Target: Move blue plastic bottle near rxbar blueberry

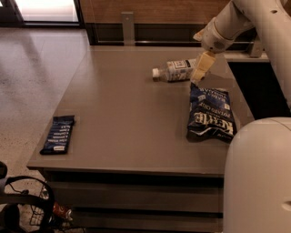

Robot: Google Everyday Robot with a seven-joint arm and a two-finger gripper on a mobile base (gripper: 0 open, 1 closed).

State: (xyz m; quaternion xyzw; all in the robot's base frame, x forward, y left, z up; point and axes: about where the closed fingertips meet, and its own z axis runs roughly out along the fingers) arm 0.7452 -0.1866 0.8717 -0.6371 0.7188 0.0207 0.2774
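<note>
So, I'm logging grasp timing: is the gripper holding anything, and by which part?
Cannot be told. The gripper is at the base end of the blue plastic bottle, which lies on its side on the table.

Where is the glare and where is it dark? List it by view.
Camera view: the window top left is blown out white, its light sheening the floor; the table is dim, without hard shadows; the gripper, pale, hangs at the blue plastic bottle's base end; the rxbar blueberry lies dark at the near-left edge.
</note>
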